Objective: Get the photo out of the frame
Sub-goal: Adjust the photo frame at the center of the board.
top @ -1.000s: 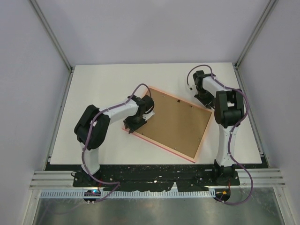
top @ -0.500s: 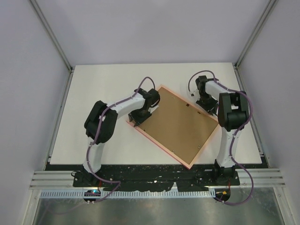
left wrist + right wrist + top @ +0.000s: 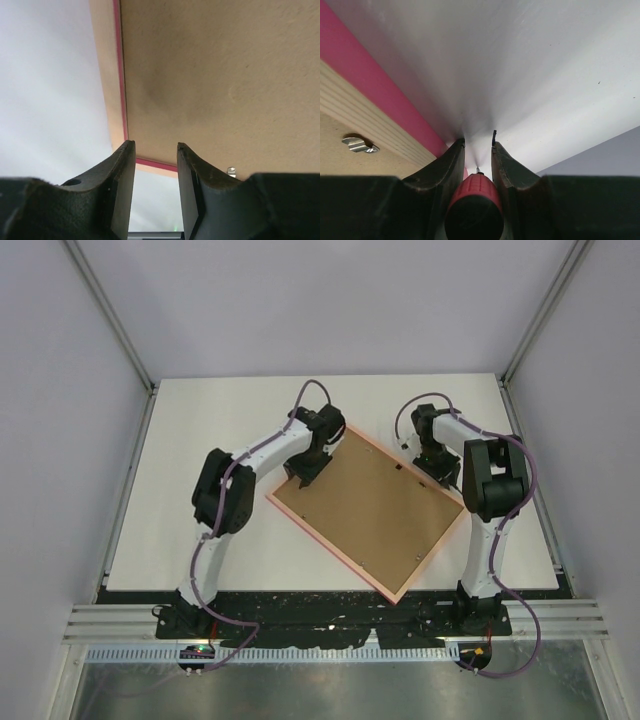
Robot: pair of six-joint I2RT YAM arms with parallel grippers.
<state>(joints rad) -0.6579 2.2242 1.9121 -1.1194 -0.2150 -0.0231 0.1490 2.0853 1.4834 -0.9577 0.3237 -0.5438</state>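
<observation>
Two grippers are flanking the frame point(image 3: 366, 510), which is lying back-up, long axis running far-left to near-right. Left gripper point(image 3: 154, 145), jaws apart, is hovering over its far-left edge; right gripper point(image 3: 477, 137) is clamping a red-handled tool point(image 3: 474, 210) beside the far-right edge. Photo not showing.

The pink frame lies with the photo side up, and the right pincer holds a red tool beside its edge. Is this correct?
Not quite. The frame lies back side up: the top external view shows only its brown board, and no photo. The rest holds: the right pincer holds a red tool beside its edge.
</observation>
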